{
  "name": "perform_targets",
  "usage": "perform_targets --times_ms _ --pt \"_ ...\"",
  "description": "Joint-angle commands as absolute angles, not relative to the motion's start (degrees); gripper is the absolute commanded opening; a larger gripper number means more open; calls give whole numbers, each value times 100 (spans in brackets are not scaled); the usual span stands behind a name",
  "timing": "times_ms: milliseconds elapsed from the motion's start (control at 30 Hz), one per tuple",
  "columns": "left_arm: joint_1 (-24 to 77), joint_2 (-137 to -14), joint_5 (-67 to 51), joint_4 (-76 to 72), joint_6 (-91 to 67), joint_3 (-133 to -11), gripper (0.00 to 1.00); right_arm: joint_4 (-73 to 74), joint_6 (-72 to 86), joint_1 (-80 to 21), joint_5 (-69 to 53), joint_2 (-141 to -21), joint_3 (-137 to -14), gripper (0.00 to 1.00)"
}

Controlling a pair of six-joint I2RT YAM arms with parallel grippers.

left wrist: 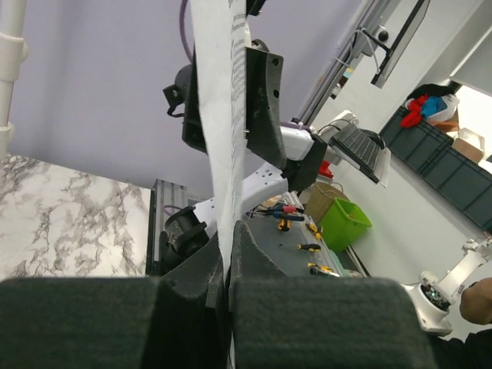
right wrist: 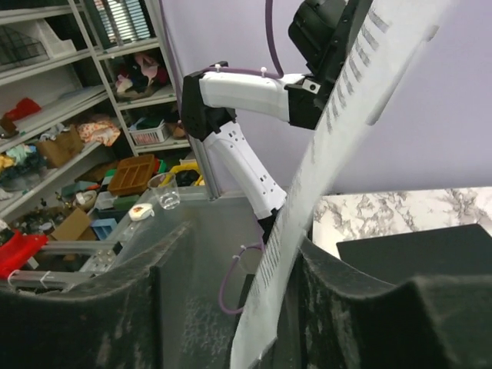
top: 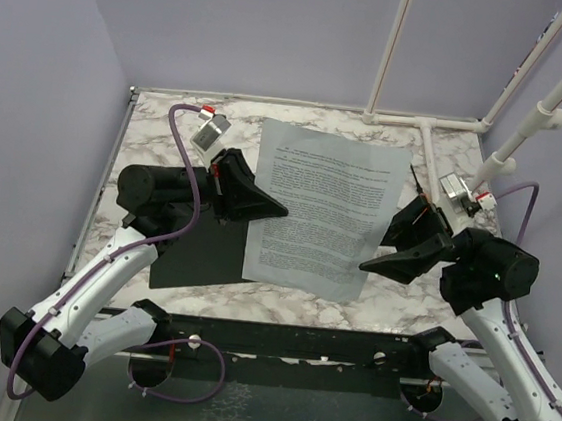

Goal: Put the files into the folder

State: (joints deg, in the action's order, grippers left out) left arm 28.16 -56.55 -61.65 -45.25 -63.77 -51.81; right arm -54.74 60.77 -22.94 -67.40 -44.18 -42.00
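Note:
One white printed sheet of the files (top: pixel 326 210) hangs spread between my two arms above the marble table (top: pixel 422 301). My left gripper (top: pixel 279 210) is shut on its left edge; in the left wrist view the sheet (left wrist: pixel 223 115) rises edge-on out of the pinched left gripper (left wrist: pixel 228 231). My right gripper (top: pixel 383 246) straddles the right edge. In the right wrist view the sheet (right wrist: pixel 338 131) slants through the right gripper (right wrist: pixel 246 250), whose jaws stand apart, and leans on the right finger (right wrist: pixel 338 292). The black folder (top: pixel 196 252) lies flat under the left arm, its corner (right wrist: pixel 430 246) showing.
White pipes (top: pixel 531 126) rise at the back right corner and run along the table's far edge. Lavender walls close in the left and back sides. A black rail (top: pixel 297 343) crosses the near edge between the arm bases.

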Motion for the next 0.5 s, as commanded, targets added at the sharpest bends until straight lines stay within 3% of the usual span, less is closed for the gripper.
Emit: perform_targets --times_ms 0,200,467 --pt "2830 -5565 -5894 -4279 -6029 -5174 0 -4463 5459 -2304 -6703 -4147 -4382 47" --pt "2830 -5499 -5714 -4023 -5857 -5160 0 -2664 4611 -2303 -6075 -4175 -4807 29" --pt "2830 -5458 -5508 -3908 -5761 -5082 0 -2938 4898 -2304 -5953 -4500 -4841 29"
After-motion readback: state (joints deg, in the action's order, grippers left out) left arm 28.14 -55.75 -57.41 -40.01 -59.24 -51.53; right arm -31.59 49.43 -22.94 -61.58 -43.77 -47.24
